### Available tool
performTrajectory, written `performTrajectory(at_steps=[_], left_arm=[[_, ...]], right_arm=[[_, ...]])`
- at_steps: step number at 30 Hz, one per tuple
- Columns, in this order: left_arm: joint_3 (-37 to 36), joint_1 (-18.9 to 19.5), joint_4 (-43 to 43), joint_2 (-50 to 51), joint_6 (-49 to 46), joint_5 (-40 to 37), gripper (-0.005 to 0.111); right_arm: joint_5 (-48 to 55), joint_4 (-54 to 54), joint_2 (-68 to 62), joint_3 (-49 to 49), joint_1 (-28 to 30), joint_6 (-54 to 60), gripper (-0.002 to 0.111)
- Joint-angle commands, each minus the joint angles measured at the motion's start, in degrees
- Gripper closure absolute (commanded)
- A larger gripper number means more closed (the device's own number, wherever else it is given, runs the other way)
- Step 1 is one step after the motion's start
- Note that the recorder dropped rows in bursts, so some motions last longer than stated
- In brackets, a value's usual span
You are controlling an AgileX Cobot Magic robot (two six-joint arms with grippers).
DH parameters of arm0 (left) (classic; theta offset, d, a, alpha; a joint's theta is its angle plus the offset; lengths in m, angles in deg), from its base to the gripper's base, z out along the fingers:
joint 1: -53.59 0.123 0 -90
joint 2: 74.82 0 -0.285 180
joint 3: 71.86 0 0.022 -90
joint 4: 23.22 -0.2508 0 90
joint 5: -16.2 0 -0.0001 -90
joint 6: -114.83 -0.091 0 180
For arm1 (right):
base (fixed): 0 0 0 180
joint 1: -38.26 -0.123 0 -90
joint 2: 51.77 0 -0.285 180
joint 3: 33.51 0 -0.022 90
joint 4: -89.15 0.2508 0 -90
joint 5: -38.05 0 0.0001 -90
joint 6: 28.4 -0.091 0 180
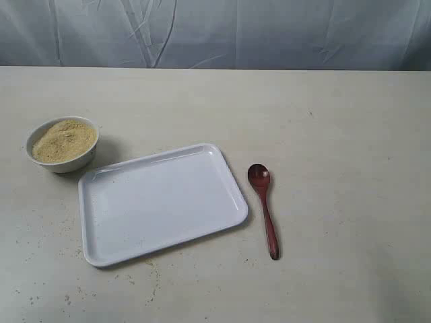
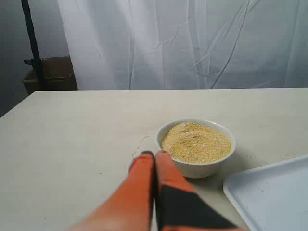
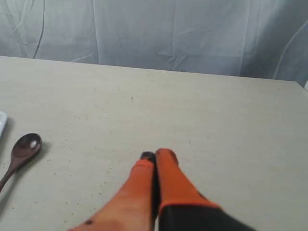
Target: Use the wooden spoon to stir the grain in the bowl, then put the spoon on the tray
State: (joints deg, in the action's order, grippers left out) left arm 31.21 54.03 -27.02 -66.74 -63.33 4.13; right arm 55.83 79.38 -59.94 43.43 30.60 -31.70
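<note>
The white bowl of yellow-tan grain stands at the table's left, just beyond the white tray. Right of the tray lies the dark wooden spoon, head pointing away, handle toward the front. Neither gripper appears in the exterior view. In the left wrist view my left gripper is shut and empty, its orange fingers well away from the bowl, with a tray corner beside it. In the right wrist view my right gripper is shut and empty, away from the spoon.
A pale speckled table carries everything, with a grey-white curtain behind it. A dark stand and a cardboard box sit beyond the table's far corner in the left wrist view.
</note>
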Motion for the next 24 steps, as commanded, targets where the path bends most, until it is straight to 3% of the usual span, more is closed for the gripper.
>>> performTrajectory(at_steps=[1, 13, 24], left_arm=[[-0.28, 0.05, -0.05, -0.29, 0.06, 0.31, 0.106], [-0.28, 0.05, -0.05, -0.29, 0.06, 0.31, 0.106], [-0.28, 0.05, -0.05, -0.29, 0.06, 0.31, 0.106]], right_arm=[[-0.34, 0.05, 0.38, 0.28, 0.22, 0.13, 0.108], [-2.37, -0.22, 0.38, 0.28, 0.22, 0.13, 0.108], [-42.13, 0.33, 0.38, 0.28, 0.22, 0.13, 0.108]])
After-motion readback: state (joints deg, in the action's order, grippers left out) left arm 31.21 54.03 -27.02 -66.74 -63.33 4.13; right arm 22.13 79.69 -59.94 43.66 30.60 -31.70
